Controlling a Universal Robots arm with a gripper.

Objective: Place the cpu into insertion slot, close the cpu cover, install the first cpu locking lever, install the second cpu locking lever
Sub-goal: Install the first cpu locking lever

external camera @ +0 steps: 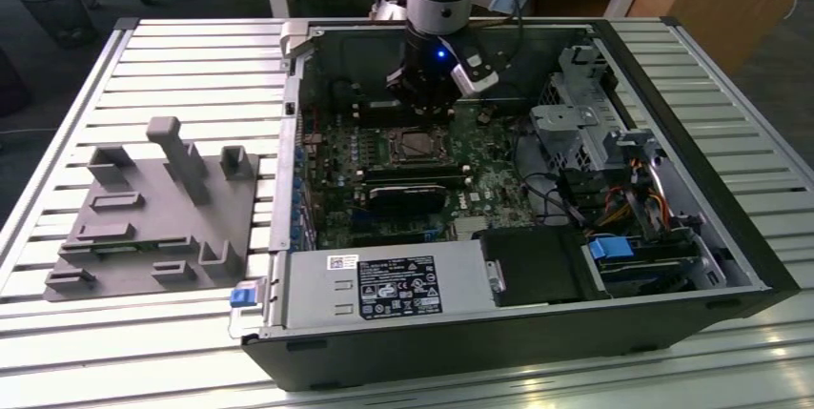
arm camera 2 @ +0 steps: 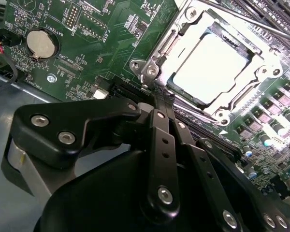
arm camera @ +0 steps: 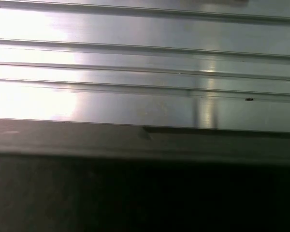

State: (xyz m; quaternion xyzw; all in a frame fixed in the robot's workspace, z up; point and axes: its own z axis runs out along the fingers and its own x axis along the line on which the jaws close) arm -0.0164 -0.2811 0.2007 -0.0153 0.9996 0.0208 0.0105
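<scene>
The gripper hung inside the open case, low over the board and just behind the slot; its fingers were pressed together. In the second wrist view the black linkage of the gripper reached toward the near corner of the slot, its tip close beside the silvery rim, though contact could not be made out. The cpu lay flat in the slot, its pale top glaring in the light. The cover lay down around the cpu, the chip showing through its window. Thin metal rods ran along the socket's edges; whether they were latched could not be told. A round coin cell sat on the green board well apart from the slot. In the exterior view a grey fixture stood on the slatted table at that view's left, beside the case. In the first wrist view bright ribbed metal ran across above a dark edge.
</scene>
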